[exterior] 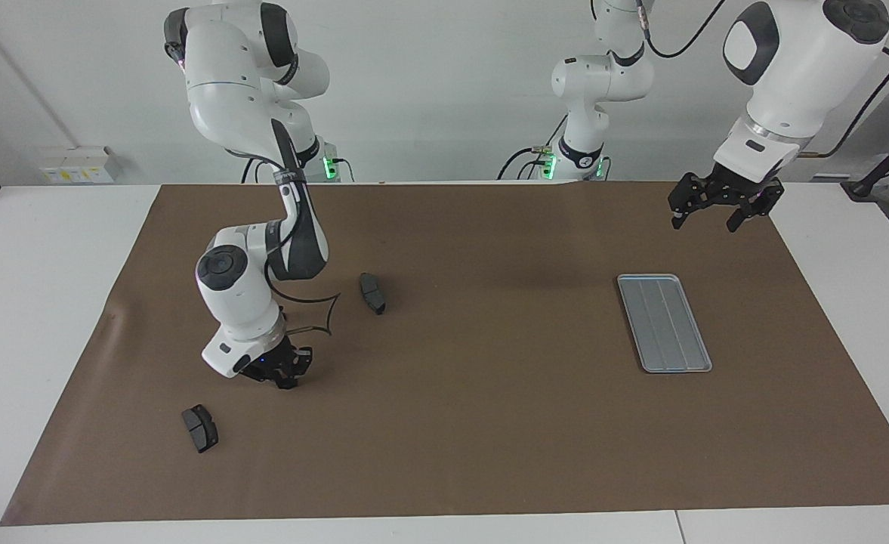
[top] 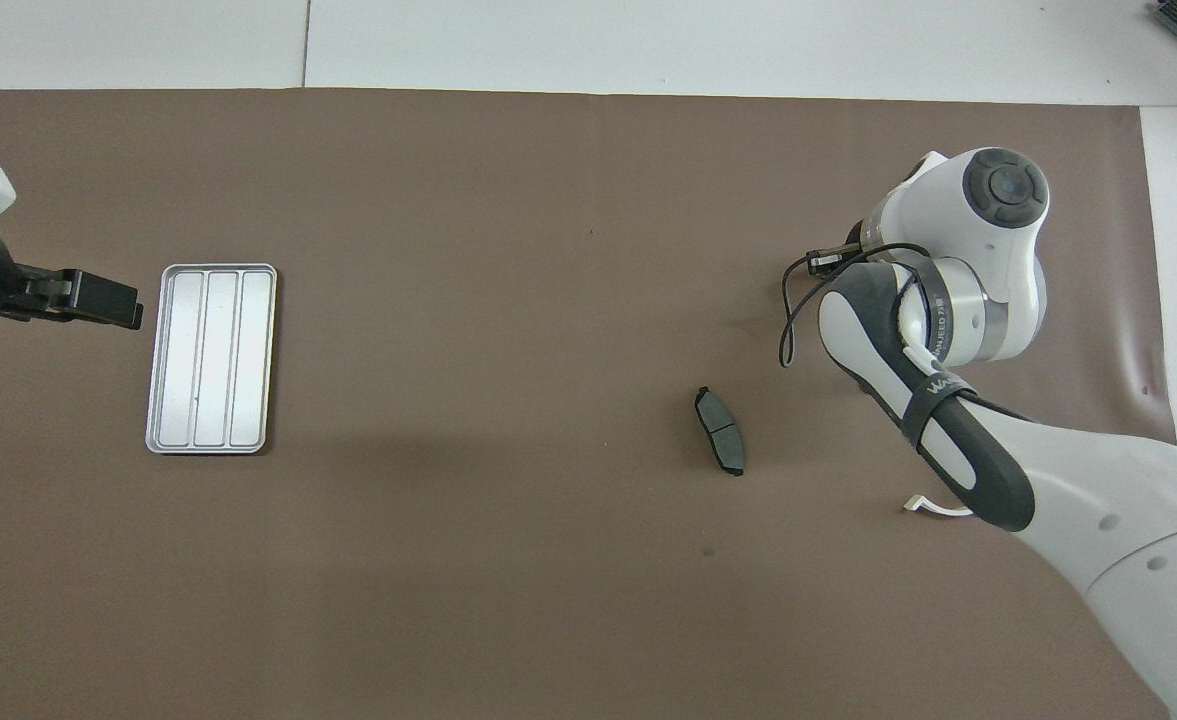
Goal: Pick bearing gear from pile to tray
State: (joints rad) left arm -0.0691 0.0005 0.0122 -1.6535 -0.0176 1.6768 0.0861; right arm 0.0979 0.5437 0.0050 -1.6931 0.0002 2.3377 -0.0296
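My right gripper (exterior: 287, 380) points down at the brown mat toward the right arm's end of the table. Its fingertips are shut on the tiny black bearing gear, which barely shows between them. In the overhead view the arm's own wrist (top: 968, 280) hides both gripper and gear. The silver ridged tray (exterior: 663, 323) (top: 210, 358) lies empty toward the left arm's end. My left gripper (exterior: 705, 217) (top: 133, 312) hangs open in the air near the tray, holding nothing; that arm waits.
One dark grey brake pad (exterior: 372, 293) (top: 719, 431) lies on the mat nearer to the robots than the right gripper. Another brake pad (exterior: 200, 428) lies farther out. A white bracket tip (top: 933, 508) peeks from under the right arm. A small dark dot (top: 708, 551) marks the mat.
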